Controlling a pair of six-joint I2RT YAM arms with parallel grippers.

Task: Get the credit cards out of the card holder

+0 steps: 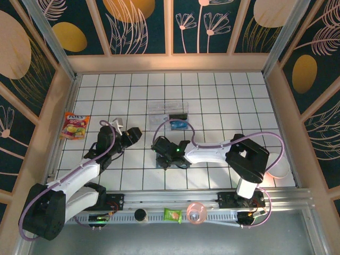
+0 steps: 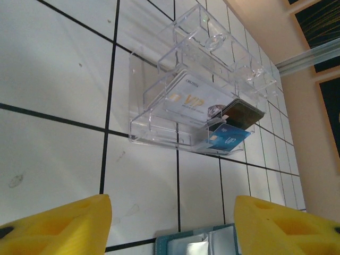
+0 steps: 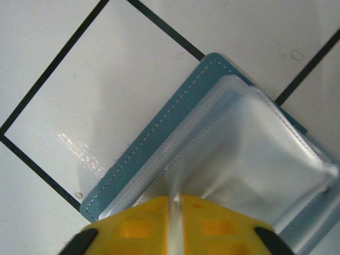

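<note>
At the right wrist view's bottom edge, the right fingers, clamped on a clear sleeve of the card holder, should peel it back gently; the left fingers are apart.

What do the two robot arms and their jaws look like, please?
Both the left arm and right arm have white links, black joints and black bases. A lilac cable loops along each. The jaws of the left gripper and right gripper are bright yellow, moulded with shallow square recesses. A small green light glows near the right wrist.
</note>
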